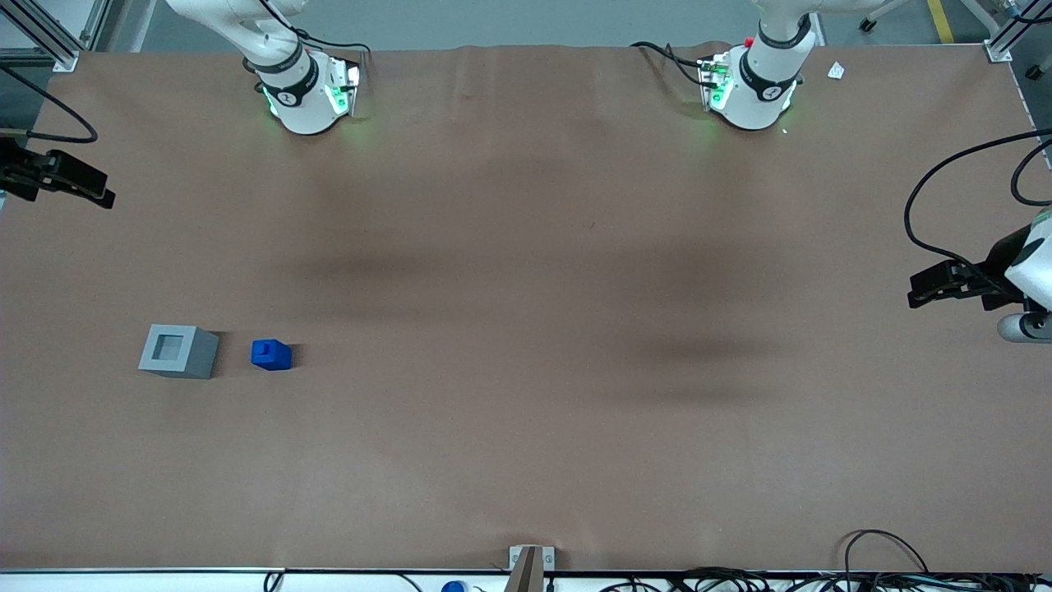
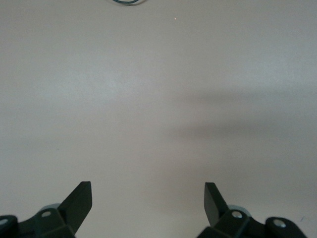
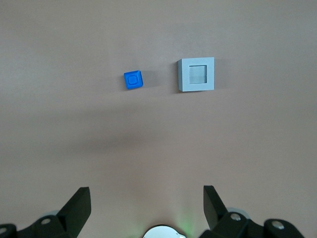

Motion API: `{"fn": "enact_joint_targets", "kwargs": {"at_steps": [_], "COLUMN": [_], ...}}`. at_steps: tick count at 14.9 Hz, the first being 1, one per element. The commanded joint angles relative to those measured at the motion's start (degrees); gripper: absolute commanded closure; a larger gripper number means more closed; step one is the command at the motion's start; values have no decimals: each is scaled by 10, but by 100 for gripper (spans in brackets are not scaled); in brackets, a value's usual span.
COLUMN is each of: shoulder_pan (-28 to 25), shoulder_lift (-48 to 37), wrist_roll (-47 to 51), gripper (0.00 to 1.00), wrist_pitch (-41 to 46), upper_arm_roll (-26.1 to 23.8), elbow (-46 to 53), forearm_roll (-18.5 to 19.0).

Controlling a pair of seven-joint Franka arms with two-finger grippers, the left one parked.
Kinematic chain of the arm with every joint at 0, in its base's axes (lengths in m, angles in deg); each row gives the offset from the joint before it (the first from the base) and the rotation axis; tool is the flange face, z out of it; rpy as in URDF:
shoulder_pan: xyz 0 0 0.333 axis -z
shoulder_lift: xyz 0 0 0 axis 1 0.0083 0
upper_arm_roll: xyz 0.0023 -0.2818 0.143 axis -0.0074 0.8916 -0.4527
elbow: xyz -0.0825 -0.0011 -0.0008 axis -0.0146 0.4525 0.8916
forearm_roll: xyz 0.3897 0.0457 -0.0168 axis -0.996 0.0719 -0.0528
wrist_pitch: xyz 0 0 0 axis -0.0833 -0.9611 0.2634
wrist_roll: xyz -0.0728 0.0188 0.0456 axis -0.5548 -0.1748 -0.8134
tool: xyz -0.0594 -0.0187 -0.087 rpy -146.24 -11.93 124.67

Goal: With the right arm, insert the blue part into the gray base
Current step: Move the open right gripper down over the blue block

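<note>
The blue part (image 1: 271,354) (image 3: 133,80) sits on the brown table with its raised stub facing up. Beside it, a short gap away toward the working arm's end, stands the gray base (image 1: 197,359) (image 3: 183,75), its square recess facing up with nothing in it. My right gripper (image 1: 97,191) (image 3: 147,191) hangs high over the table at the working arm's end, farther from the front camera than both blocks. It is open and holds nothing; its fingertips (image 3: 81,198) are wide apart and well clear of the parts.
The working arm's base (image 1: 308,94) and the parked arm's base (image 1: 752,86) stand along the table edge farthest from the front camera. A small white scrap (image 1: 836,71) lies near the parked base. Cables (image 1: 888,567) and a bracket (image 1: 530,563) line the nearest edge.
</note>
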Motion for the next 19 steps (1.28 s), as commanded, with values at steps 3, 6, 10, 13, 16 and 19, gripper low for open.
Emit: {"fn": "enact_joint_targets", "kwargs": {"at_steps": [3, 6, 10, 13, 16, 19], "shoulder_pan": [1, 8, 33, 30, 2, -15], "shoulder_lift": [-8, -9, -9, -7, 8, 53], "wrist_roll": [0, 1, -22, -23, -20, -18], "gripper": [0, 0, 0, 0, 0, 0], "wrist_pitch": [-10, -18, -47, -112, -186, -256], "upper_arm_roll": [1, 5, 6, 5, 3, 3], "elbow": [-6, -19, -41, -95, -148, -175], "forearm_roll": [-4, -10, -30, -30, -25, -20]}}
